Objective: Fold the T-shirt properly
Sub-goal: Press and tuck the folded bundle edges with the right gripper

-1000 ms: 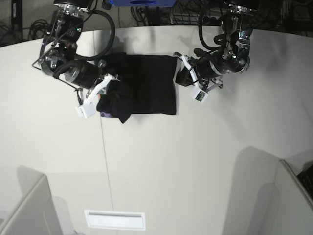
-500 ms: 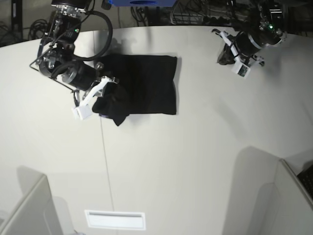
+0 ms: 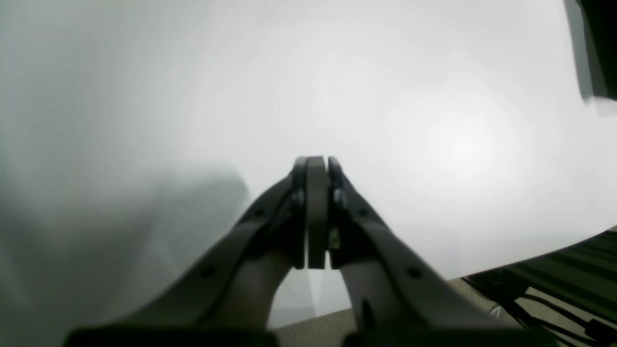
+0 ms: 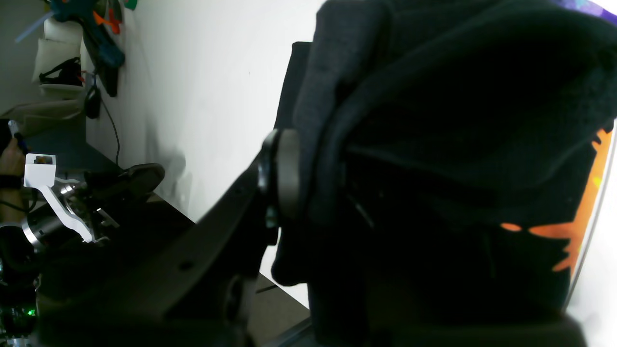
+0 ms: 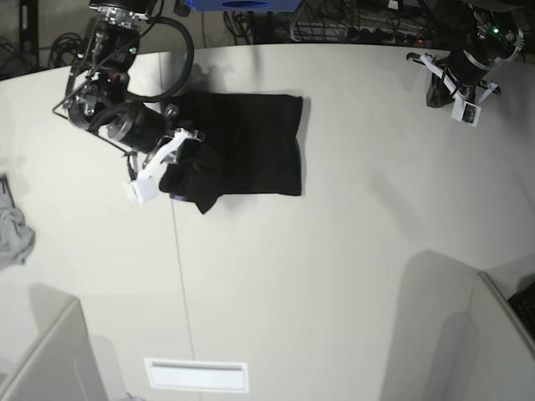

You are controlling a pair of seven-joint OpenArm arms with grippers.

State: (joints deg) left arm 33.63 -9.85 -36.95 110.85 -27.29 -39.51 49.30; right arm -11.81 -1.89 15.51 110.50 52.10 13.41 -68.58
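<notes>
At the table's (image 5: 276,276) left edge, one small grey cloth (image 5: 15,234) lies well apart from the one black T-shirt (image 5: 247,154). Just left of the T-shirt, the right gripper (image 5: 171,167) has its jaws pinching the bunched left edge; orange and purple print shows in the wrist view. Far right of the T-shirt, the left gripper (image 3: 312,168) hangs over bare table, jaws pressed together.
</notes>
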